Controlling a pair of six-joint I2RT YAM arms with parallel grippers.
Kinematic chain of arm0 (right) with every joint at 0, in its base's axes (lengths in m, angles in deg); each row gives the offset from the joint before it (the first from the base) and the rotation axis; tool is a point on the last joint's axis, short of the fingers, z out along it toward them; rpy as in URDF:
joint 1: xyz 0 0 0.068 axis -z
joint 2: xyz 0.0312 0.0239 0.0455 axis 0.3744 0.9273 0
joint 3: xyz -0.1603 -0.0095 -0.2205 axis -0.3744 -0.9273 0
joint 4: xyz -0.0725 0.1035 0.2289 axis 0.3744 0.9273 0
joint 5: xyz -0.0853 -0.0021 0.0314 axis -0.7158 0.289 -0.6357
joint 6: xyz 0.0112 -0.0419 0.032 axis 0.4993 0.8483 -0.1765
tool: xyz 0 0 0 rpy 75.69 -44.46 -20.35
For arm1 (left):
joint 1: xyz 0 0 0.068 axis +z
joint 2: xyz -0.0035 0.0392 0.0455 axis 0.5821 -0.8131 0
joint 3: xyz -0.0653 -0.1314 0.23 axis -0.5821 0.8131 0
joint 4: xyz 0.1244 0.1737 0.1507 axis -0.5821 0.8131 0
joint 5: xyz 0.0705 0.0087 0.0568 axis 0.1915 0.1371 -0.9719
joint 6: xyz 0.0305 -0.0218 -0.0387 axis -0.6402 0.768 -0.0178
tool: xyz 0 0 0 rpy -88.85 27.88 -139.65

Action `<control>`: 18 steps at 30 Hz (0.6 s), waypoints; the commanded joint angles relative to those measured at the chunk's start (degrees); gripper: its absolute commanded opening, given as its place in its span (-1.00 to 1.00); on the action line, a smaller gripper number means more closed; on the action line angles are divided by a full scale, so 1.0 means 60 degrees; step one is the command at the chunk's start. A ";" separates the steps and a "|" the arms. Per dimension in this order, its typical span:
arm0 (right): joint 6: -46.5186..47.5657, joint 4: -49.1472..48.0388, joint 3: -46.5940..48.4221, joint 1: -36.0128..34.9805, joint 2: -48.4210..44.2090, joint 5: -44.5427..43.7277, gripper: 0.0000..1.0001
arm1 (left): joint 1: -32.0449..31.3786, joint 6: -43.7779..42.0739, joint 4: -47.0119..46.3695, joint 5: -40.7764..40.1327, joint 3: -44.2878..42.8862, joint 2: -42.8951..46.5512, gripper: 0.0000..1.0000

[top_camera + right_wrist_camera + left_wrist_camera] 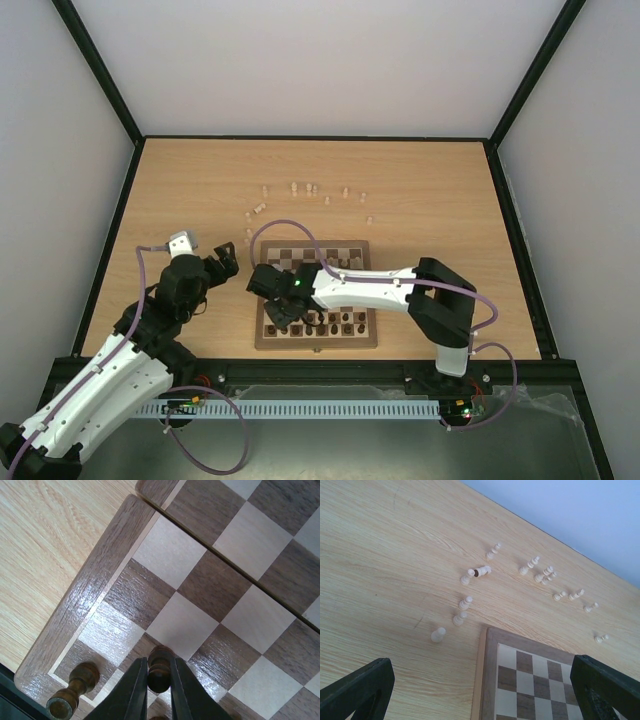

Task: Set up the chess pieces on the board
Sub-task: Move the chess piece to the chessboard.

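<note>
right fingers (134,692): pinching small dark brown wooden piece (159,667) at near-left corner of square wooden chessboard (90,595) | left fingers (360,687): spread, near its far-left corner | cream pieces (438,635): on light counter (380,555), far

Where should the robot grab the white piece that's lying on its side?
Grab the lying piece around its thin middle, straight down from above, closing across its length. It lies flat on the table, and a standing piece sits close by its dark base end, leaving little room there.
</note>
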 commanded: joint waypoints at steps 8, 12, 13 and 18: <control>-0.0195 0.0540 -0.0339 -0.0273 -0.0134 0.0061 -0.69 | 0.0039 0.0020 0.0143 -0.0196 -0.0142 0.0094 0.99; -0.0180 0.0541 -0.0276 -0.0275 -0.0162 -0.0024 -0.52 | 0.0037 0.0020 0.0149 -0.0215 -0.0141 0.0099 0.99; -0.0169 0.0553 -0.0254 -0.0277 -0.0177 -0.0044 -0.51 | 0.0041 0.0020 0.0145 -0.0211 -0.0144 0.0093 0.99; -0.0101 0.0606 -0.0023 -0.0274 -0.0314 -0.0224 -0.39 | 0.0050 0.0005 0.0148 -0.0233 -0.0142 0.0093 0.99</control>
